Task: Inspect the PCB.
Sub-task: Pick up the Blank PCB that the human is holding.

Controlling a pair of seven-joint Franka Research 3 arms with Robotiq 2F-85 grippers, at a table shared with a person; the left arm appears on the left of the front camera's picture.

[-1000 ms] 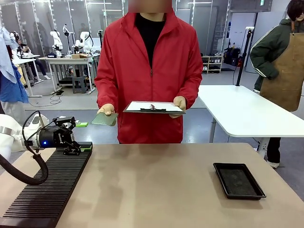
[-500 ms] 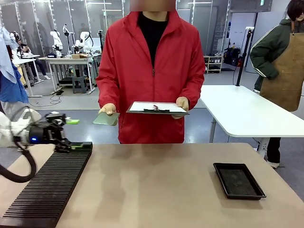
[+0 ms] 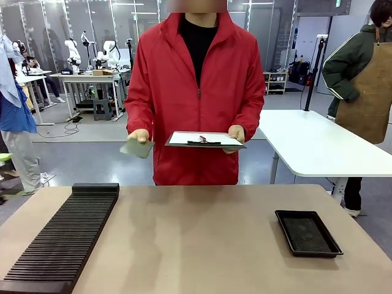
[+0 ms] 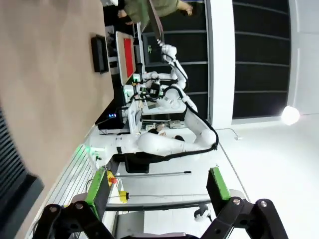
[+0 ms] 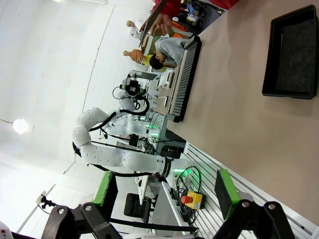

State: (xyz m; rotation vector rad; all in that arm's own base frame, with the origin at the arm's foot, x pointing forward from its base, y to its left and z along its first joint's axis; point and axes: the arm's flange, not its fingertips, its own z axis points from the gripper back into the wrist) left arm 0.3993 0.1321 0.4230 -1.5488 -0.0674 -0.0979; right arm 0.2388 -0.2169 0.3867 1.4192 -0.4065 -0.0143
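Across the table, a person in a red jacket holds the PCB (image 3: 137, 147), a thin pale green board, in one hand at waist height, and a white clipboard (image 3: 205, 139) in the other. My left gripper (image 4: 158, 189) is open, with nothing between its green pads (image 4: 97, 191); it points away from the table at the lab behind. My right gripper (image 5: 164, 191) is also open and empty, off the near edge of the table.
A long black ribbed rack (image 3: 61, 236) lies along the table's left side, also in the right wrist view (image 5: 184, 79). A small black tray (image 3: 307, 233) sits at the right, seen too from both wrists (image 5: 294, 55) (image 4: 99, 47). Another person stands at a white table (image 3: 312, 144) behind.
My left arm has drawn back leftward from the rack's far end and all but left the front view, only its fingertips still showing at the edge. The person has raised and tilted the PCB a little.
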